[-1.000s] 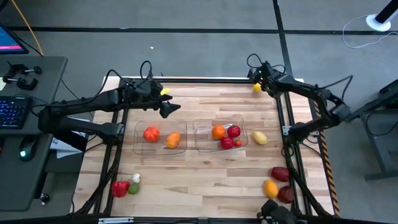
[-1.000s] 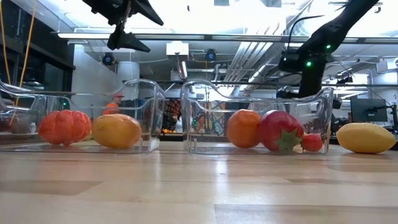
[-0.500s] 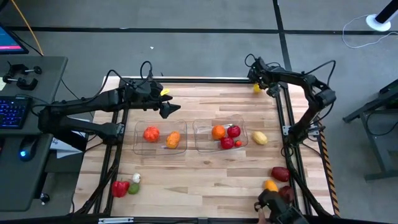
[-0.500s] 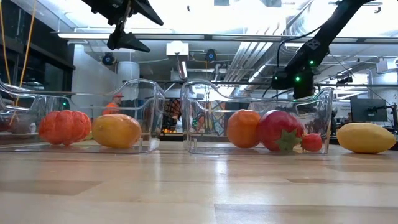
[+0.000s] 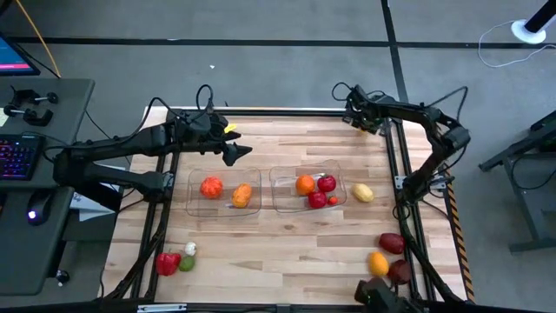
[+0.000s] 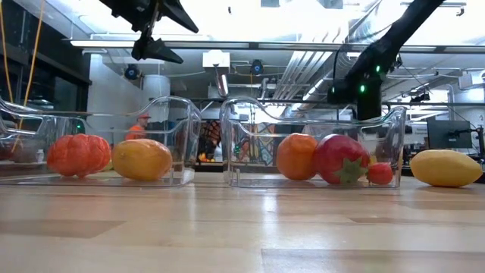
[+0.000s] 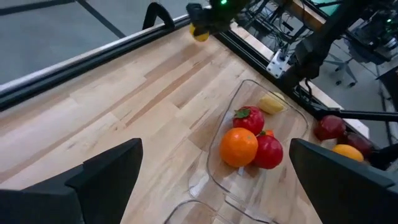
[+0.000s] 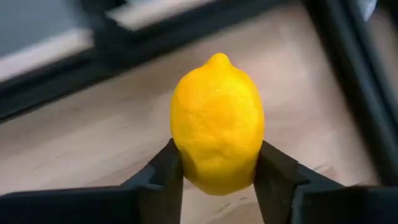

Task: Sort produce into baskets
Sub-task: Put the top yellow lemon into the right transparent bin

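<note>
Right tool (image 8: pixel 214 177) at far right corner of wooden surface (image 5: pixel 287 243), clamped on smooth yellow lemon (image 8: pixel 216 124). Left tool (image 7: pixel 214 180) spread, empty, above left clear plastic basket (image 5: pixel 223 193). Risk: rounded, slick lemon slipping sideways from narrow fingers during carry toward right clear plastic basket (image 5: pixel 307 193), rolling off edge.

The left arm reaches from the left side across the rear of the wooden tabletop (image 5: pixel 287 252), its dark two-finger left end effector (image 5: pixel 236 153) held up in the air with its fingers (image 7: pixel 106 177) spread wide apart and nothing between them. In the low view it hangs high near the top left (image 6: pixel 163 30). The right arm bends from the right edge toward the far right corner, where its dark right end effector (image 5: pixel 358 123) sits low. Its fingers (image 8: pixel 166 171) press on both sides of a yellow oval lemon (image 8: pixel 217 124), gripping it.
</note>
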Robot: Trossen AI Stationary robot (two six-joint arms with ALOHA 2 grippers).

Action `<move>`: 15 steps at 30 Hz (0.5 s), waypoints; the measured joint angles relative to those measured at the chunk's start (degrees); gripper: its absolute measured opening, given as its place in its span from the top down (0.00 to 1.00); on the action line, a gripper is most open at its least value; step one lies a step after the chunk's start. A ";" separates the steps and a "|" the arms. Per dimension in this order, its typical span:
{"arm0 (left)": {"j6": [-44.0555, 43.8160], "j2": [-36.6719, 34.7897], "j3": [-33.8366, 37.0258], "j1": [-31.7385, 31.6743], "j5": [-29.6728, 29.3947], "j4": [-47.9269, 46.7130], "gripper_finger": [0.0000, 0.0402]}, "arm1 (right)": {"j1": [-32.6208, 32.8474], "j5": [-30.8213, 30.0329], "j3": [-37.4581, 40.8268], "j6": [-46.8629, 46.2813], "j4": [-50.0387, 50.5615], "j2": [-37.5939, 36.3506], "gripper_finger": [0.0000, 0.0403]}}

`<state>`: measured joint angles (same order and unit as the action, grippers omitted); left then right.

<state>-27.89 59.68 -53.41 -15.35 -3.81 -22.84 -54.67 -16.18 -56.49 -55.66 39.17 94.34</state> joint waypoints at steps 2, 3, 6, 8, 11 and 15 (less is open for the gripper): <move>0.89 0.00 0.00 0.00 -0.80 -0.01 0.02 | 1.30 -1.24 0.00 3.96 -0.10 -3.63 0.70; 1.08 0.00 0.00 0.00 -1.14 0.01 0.02 | 2.21 -1.39 0.00 5.52 -0.17 -5.77 0.70; 0.28 0.00 0.00 0.00 -1.27 -0.01 0.02 | 6.47 1.13 0.00 12.51 -2.19 -12.86 0.68; -0.85 0.00 0.00 -0.01 -1.43 0.07 0.02 | 11.02 5.58 0.00 16.45 -3.66 -17.12 0.67; -0.29 0.43 0.00 -0.67 -3.02 0.34 0.02 | 19.61 13.99 0.00 17.10 -5.96 -21.17 0.66; -0.12 1.46 0.00 -1.65 -6.72 0.43 0.02 | 32.85 21.06 0.00 17.14 -11.69 -21.14 0.65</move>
<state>-28.01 61.14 -53.41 -17.01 -10.53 -22.41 -21.83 4.88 -56.49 -38.52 27.47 73.20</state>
